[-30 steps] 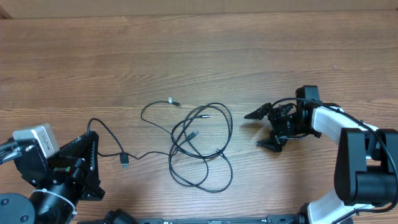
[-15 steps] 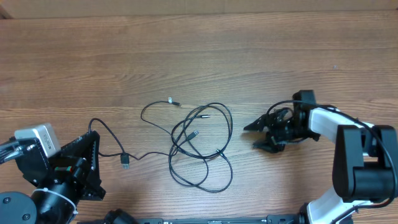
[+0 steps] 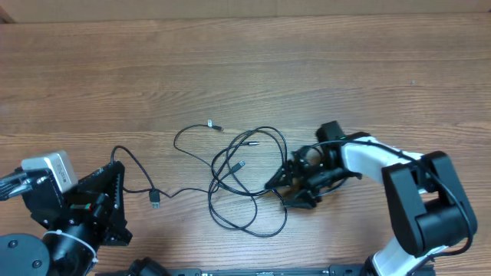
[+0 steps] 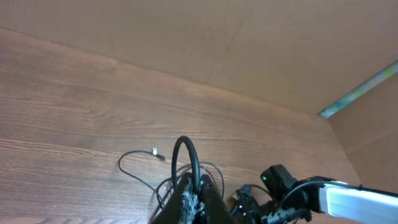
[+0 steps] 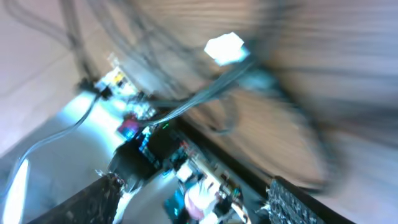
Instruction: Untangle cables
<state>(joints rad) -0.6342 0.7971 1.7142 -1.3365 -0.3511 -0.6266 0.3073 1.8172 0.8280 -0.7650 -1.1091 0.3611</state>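
Wood-grain tabletop (image 3: 230, 61) bearing a loose tangle of thin black cords (image 3: 247, 178). The right gripper (image 3: 282, 195), black on a white-and-black arm, is shown with its jaws parted, set against the side of the tangle nearest to it. A loop of cord is seen running between its fingers. Whether that loop is pinched cannot be told, as the right wrist view is blurred. The left gripper (image 3: 112, 178) is clenched shut and is kept well apart from the tangle. One cord is drawn out from the tangle toward the left gripper, and its small dark plug end (image 3: 153, 198) lies just beside that gripper. A small pale plug end (image 3: 211, 123) lies beyond the tangle, away from both grippers.
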